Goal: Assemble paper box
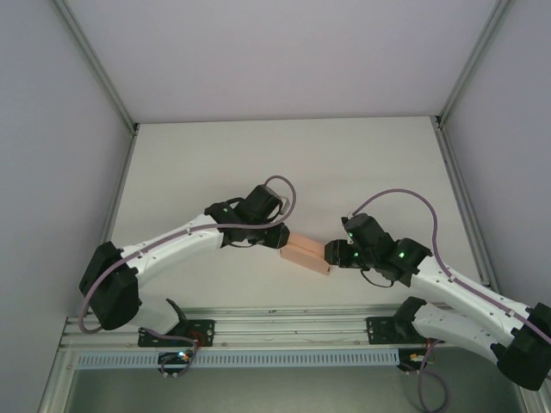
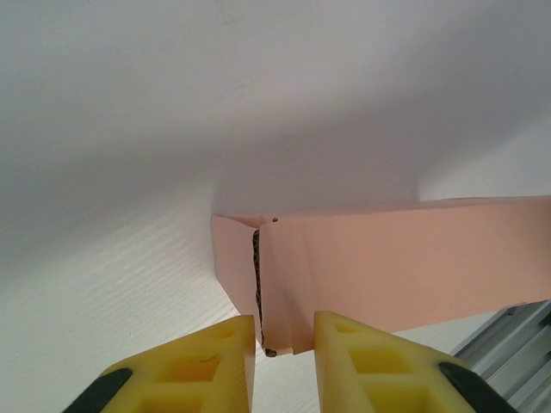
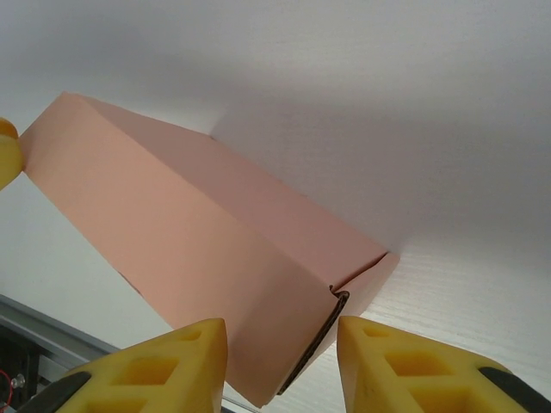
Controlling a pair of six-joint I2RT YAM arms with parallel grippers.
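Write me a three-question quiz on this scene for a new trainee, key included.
1. True or false: the paper box lies as a flat, unfolded sheet.
2. Where is the box? A) between the left gripper and the right gripper; B) in the far left corner; C) raised high above both arms.
3. What colour are the fingers seen in the wrist views?
Key: 1 false, it is folded into a rectangular box shape; 2 A; 3 yellow.
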